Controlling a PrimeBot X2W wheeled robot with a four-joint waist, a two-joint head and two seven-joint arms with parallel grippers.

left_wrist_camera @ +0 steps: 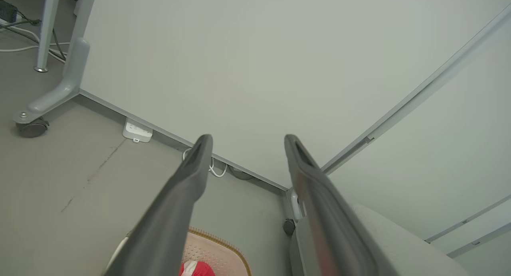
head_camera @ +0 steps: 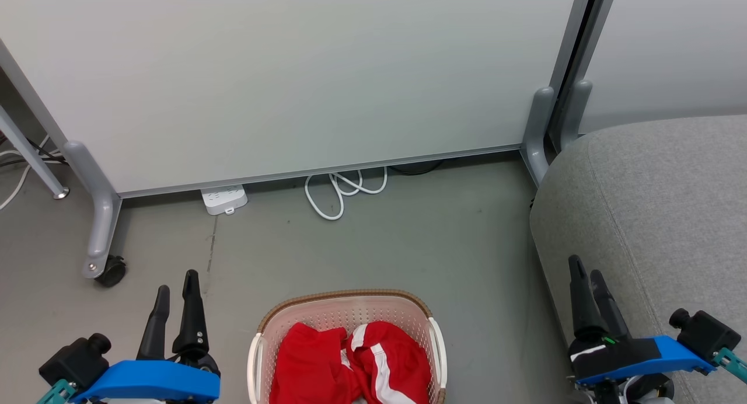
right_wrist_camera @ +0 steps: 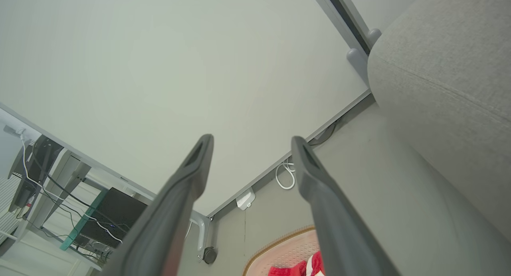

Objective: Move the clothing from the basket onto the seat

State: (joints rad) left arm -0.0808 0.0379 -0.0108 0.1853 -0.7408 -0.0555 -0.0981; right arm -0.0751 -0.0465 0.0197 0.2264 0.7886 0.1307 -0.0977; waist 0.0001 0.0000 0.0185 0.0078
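Red clothing [head_camera: 350, 363] heaped in basket [head_camera: 344, 295] on floor [head_camera: 408, 234], dead centre. Left end effector [head_camera: 177, 281] and right end effector [head_camera: 585, 265] flank it, both spread wide, empty. Seat [head_camera: 659, 205] off to right. Risk: grab snags basket wall, light basket lifts too; or garment slides off rounded seat edge.

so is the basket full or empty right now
Not empty: the red clothing lies crumpled inside the basket, covering most of its visible bottom.
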